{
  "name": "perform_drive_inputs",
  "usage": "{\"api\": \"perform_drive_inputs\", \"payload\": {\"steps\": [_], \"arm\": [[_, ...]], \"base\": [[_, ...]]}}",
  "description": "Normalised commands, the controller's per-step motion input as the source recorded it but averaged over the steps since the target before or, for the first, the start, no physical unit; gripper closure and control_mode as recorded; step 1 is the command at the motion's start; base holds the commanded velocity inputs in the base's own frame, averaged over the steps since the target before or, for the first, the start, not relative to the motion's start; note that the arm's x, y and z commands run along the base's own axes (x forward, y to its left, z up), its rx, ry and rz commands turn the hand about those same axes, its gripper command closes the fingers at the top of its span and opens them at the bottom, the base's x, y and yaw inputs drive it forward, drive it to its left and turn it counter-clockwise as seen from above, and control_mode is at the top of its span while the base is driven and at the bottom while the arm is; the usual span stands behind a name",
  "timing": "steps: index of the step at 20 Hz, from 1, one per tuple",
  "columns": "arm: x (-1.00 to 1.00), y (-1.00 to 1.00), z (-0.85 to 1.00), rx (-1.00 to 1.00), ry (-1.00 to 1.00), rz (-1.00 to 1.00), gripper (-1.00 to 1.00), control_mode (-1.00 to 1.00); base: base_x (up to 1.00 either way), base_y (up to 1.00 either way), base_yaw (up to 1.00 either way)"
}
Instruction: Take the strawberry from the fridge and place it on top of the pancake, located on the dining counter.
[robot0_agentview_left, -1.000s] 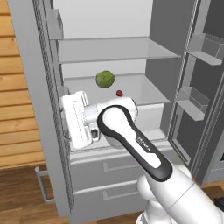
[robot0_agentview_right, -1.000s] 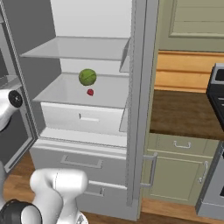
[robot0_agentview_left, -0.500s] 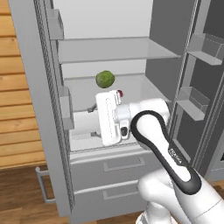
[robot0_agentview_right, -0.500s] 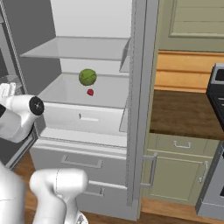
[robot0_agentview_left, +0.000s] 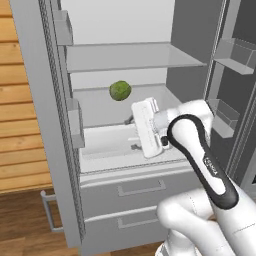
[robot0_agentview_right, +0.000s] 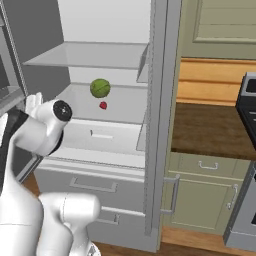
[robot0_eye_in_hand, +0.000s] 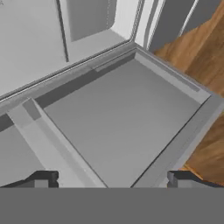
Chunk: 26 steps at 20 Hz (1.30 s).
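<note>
— Is there room ahead of the gripper (robot0_eye_in_hand: 109, 177)?
— Yes, the fridge (robot0_agentview_left: 125, 65) doors stand wide, and nothing sits between the spread fingers.
— Any obstacles?
— The green fruit (robot0_agentview_right: 100, 88) sits just beside the strawberry (robot0_agentview_right: 103, 105), above and beyond the hand; a shelf (robot0_agentview_left: 130, 56) caps the space overhead.

The fridge (robot0_agentview_left: 35, 125) reads as smooth matt light-grey metal or plastic outside, its interior beyond the gripper (robot0_eye_in_hand: 109, 177) a paler satin plastic. The green fruit (robot0_agentview_left: 120, 90) above the hand looks rough and dull; the strawberry (robot0_agentview_right: 103, 105) beside it is a flat matt red. The gripper's fingertips (robot0_eye_in_hand: 43, 177) are dark matt plastic. Below the hand lies warm, faintly glossy wood-grain floor (robot0_eye_in_hand: 192, 48).
</note>
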Motion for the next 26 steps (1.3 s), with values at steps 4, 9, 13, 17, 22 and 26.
{"api": "perform_drive_inputs", "payload": {"steps": [4,9,13,17,22,26], "arm": [[0.59,-0.39,-0.20,-0.58,0.06,0.22,-1.00,-1.00],[0.05,-0.13,-0.41,-0.78,0.03,0.57,-1.00,-1.00],[0.00,-0.14,-0.51,-0.76,0.00,0.71,-1.00,-1.00],[-0.08,-0.36,-0.43,-0.61,-0.03,0.69,-1.00,-1.00],[-0.23,-0.88,-0.23,-0.16,-0.10,0.39,-1.00,-1.00],[-0.02,-0.91,-0.39,0.03,0.00,0.12,-1.00,-1.00]], "base": [[0.00,0.00,0.00],[0.00,0.00,0.00],[0.00,0.00,0.00],[0.00,0.00,0.00],[0.00,0.00,0.00],[0.00,0.00,0.00]]}}
